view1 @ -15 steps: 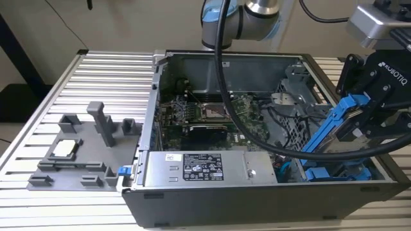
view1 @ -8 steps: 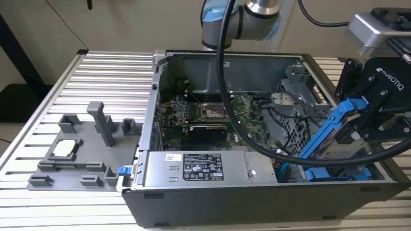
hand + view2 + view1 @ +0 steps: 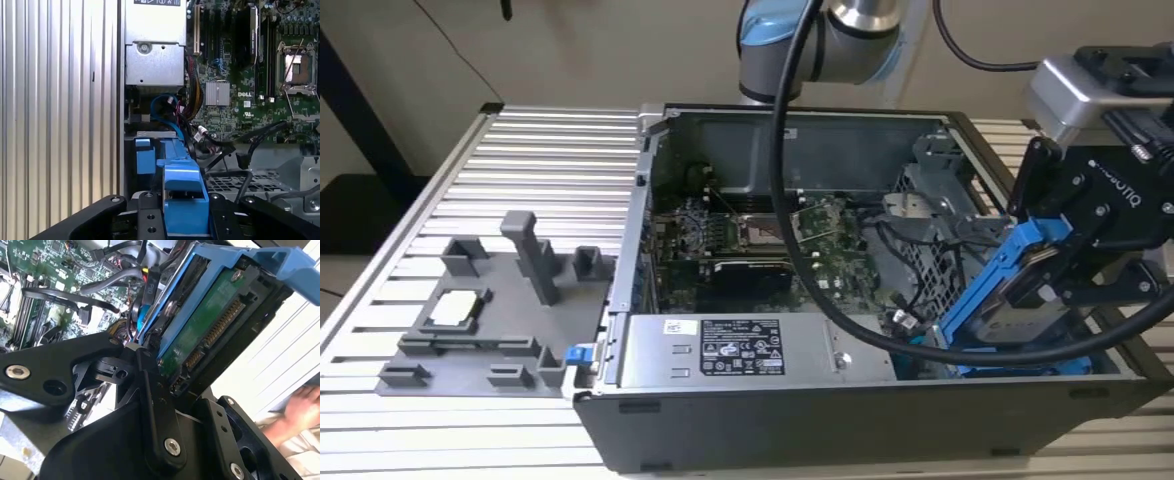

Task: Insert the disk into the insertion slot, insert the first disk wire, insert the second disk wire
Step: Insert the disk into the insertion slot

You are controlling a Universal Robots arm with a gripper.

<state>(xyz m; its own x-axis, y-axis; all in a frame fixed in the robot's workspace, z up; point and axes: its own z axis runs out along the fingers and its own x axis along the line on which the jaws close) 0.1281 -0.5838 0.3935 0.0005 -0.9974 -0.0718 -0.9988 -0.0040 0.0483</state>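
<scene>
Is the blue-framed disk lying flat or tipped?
Tipped: the hand grips the disk at a steep slant, lower end down inside the case.

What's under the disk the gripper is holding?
Under the tilted disk, held by the gripper, lies the insertion slot with its blue rails. The disk covers the slot's floor, so that can't be seen.
</scene>
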